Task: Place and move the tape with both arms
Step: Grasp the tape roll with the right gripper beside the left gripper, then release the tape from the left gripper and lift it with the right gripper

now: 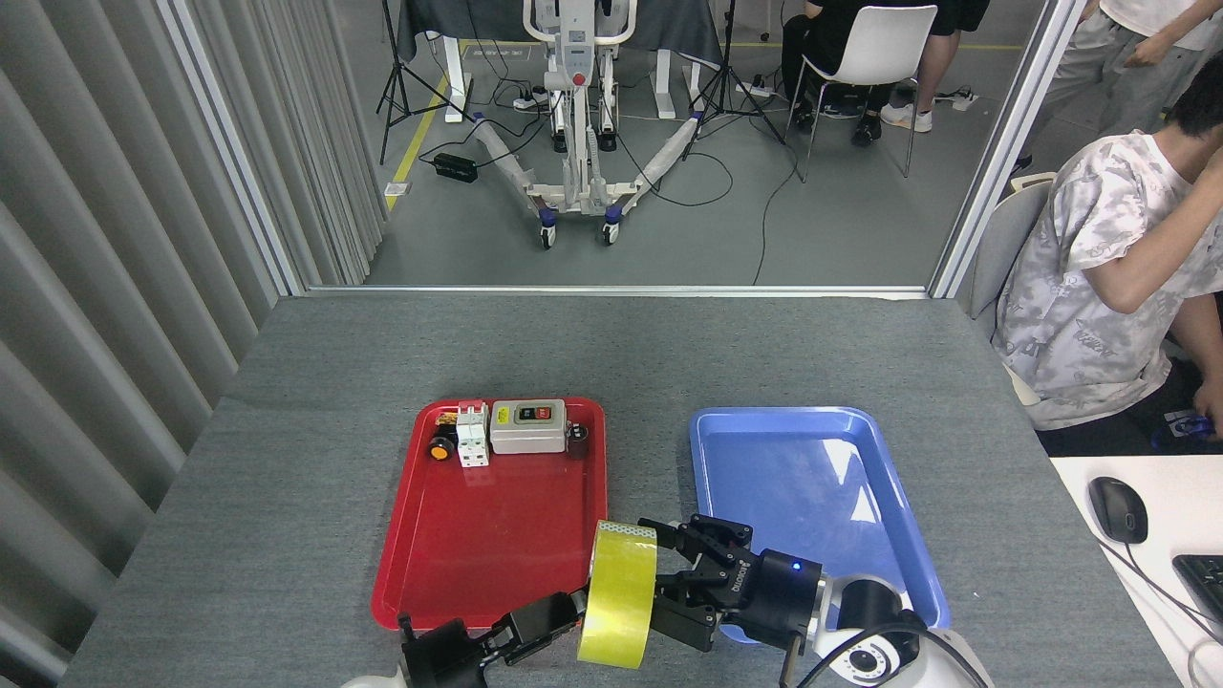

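You've got the grey tabletop (pixel 315 430) carrying two trays side by side: the red tray (pixel 478 545) on the left w/ a few electrical bits lined up along its far edge, incl. a grey switch box (pixel 527 426) and a white breaker (pixel 471 438), and the blue tray (pixel 812 478) on the right, bare. The tape (pixel 616 607) is held on edge off the surface, over the gap between the trays and the red tray's near right corner, flat faces pointing left and right, which looks set up for a hand-off. Your left gripper (pixel 564 616) is clenched on the roll's left side, carrying it. Your right gripper (pixel 674 583) comes in from the blue-tray side, fingers spread around the roll's right face; it looks not yet clamped, tho contact is hard to judge from here. Likely next: close the right, then release the left, so the roll can travel to the blue tray. Watch for slip; the side wall is smooth.
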